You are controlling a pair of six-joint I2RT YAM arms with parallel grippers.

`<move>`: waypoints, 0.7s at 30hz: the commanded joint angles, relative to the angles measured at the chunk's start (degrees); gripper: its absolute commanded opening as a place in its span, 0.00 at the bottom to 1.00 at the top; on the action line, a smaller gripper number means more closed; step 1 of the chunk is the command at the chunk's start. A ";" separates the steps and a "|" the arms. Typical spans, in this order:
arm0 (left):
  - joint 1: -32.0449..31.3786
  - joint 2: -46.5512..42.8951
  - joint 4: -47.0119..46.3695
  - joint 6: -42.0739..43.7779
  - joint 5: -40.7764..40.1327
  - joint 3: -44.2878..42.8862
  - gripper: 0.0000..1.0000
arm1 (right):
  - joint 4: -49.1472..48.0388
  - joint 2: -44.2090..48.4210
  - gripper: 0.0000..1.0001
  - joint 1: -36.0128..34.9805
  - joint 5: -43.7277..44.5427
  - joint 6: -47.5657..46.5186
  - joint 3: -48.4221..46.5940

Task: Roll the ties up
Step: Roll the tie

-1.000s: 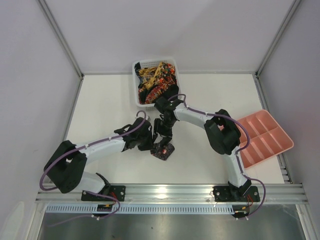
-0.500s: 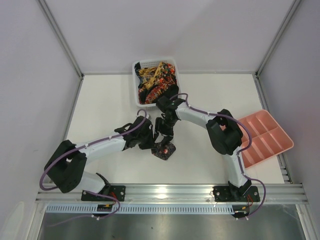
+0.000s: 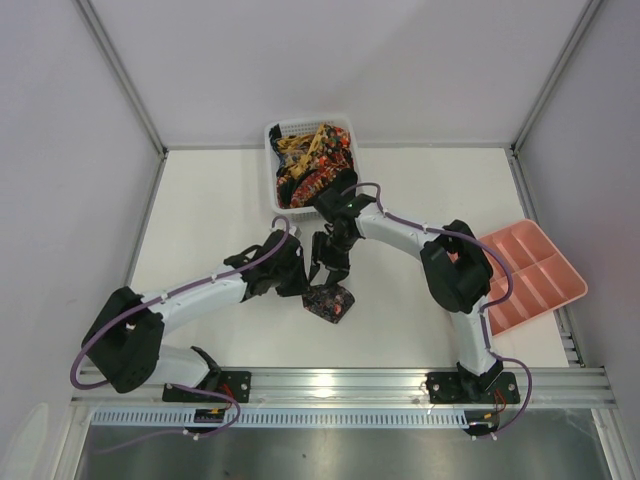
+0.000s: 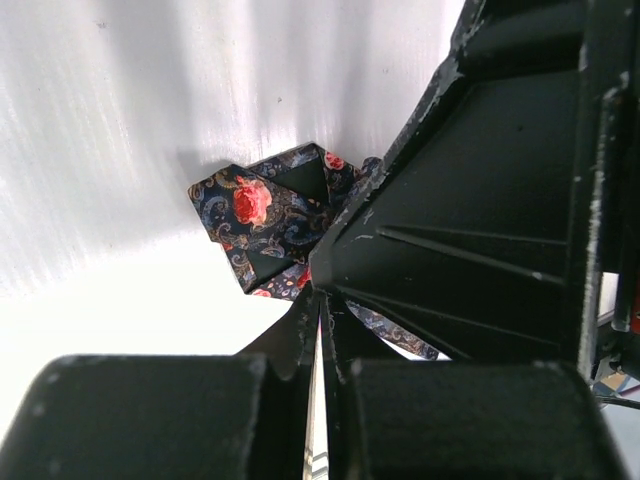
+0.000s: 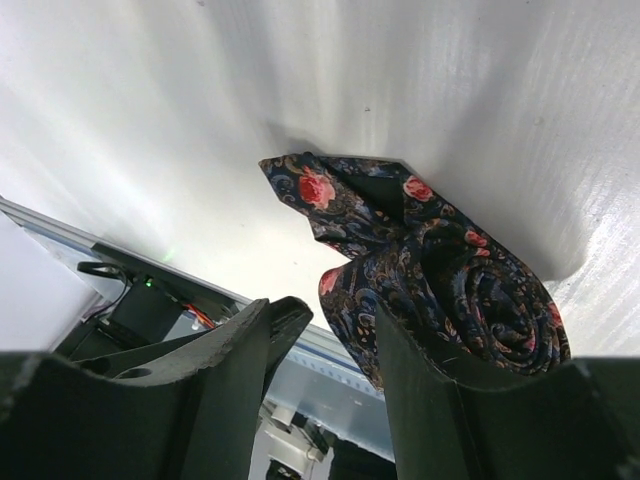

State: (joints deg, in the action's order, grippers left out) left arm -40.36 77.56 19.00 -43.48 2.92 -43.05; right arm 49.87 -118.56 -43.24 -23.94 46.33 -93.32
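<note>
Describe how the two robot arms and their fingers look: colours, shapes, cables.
Both match: the left arm and right arm have white tubular links, bulky black joints and a purple cable running alongside. The fingers are matt black and blocky, tapering toward the tips.

The table (image 3: 220,200) is white and flat. Plain pale walls stand around it: a far wall (image 3: 340,60), a left wall (image 3: 50,160) and a right wall (image 3: 600,140). A grey left bar (image 3: 120,75) and a grey right bar (image 3: 557,75) run up the far corners. A silver rail (image 3: 340,379) runs along the near edge of the table. Nearer still lies a shiny metal sheet (image 3: 350,450). Bright light shines off the table top.
</note>
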 commanded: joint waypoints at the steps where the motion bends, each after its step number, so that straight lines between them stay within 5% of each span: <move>1: 0.02 -2.06 -0.20 0.86 -1.25 -2.31 0.04 | 1.29 3.69 0.52 0.09 0.91 -1.06 0.50; 9: -0.07 -2.76 1.47 1.47 -1.51 -2.92 0.04 | 6.55 10.79 0.52 1.93 6.81 -4.05 -0.47; 14: 0.02 -2.59 2.18 2.00 -0.81 -4.24 0.04 | 6.12 17.91 0.50 4.39 4.96 -6.94 8.12; 19: -0.07 -0.05 2.79 2.61 1.04 -6.87 0.04 | -5.63 26.70 0.39 9.48 -7.76 -15.91 22.71; 21: 0.54 1.88 3.49 3.67 1.30 -8.36 0.05 | -11.51 28.47 0.23 11.16 -12.06 -16.53 29.13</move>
State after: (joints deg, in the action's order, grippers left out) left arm -40.32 77.62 21.98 -41.93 3.22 -47.81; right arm 47.09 -92.38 -34.09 -27.40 34.35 -69.89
